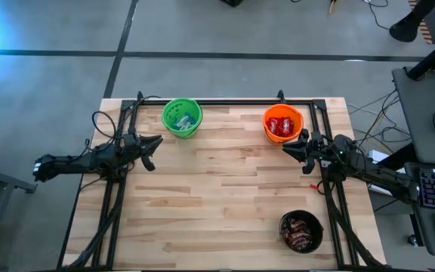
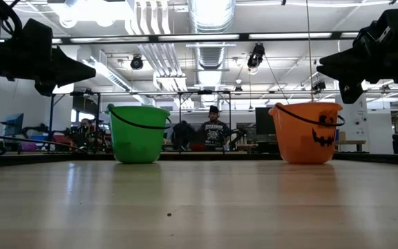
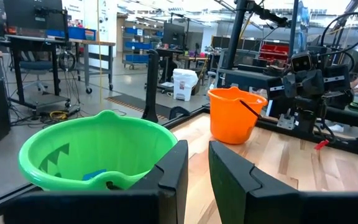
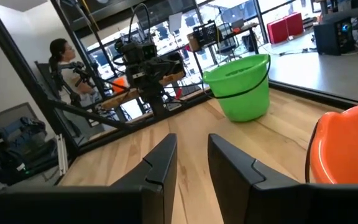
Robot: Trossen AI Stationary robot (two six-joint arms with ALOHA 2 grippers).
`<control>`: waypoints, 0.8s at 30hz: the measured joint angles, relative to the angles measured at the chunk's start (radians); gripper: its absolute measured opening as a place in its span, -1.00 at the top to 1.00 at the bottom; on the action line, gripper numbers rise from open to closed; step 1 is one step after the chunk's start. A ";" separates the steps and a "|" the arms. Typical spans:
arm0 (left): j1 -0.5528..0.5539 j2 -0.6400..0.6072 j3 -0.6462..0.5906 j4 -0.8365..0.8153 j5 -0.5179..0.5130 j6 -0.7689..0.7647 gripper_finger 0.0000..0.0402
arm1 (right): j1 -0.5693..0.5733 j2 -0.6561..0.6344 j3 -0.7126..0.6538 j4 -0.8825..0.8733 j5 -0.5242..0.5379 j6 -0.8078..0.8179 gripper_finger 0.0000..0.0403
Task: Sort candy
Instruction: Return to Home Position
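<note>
Red candy (image 1: 282, 126) in orange bucket (image 1: 265, 123), light-blue candy (image 1: 181, 120) in green bucket (image 1: 165, 113), brown candy (image 1: 300, 233) in black bucket (image 1: 282, 225)

Left gripper (image 1: 155, 145) above bench (image 1: 217, 196) near green bucket, fingers narrowly apart

Right gripper (image 1: 289, 149) just beside orange bucket, fingers narrowly apart

Tabletop layout: buckets and background.
Three round buckets are set upright on the wooden tabletop (image 1: 217, 189). A green bucket (image 2: 137, 135) and an orange bucket (image 2: 306, 135), printed with a dark jack-o'-lantern face, are placed well apart along the far edge. A black bucket (image 1: 301, 213) is placed near the opposite right corner. A person (image 2: 214, 128) is seen in the room behind.
</note>
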 joint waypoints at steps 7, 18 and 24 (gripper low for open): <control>0.000 0.000 0.000 0.000 0.000 0.000 0.77 | 0.000 0.000 0.000 0.000 0.000 0.000 0.64; 0.000 0.000 0.000 0.000 0.001 0.000 0.77 | 0.000 0.000 -0.001 -0.001 0.000 0.000 0.61; 0.000 0.000 -0.001 0.000 0.001 0.000 0.77 | 0.000 0.000 -0.001 -0.001 0.000 0.000 0.58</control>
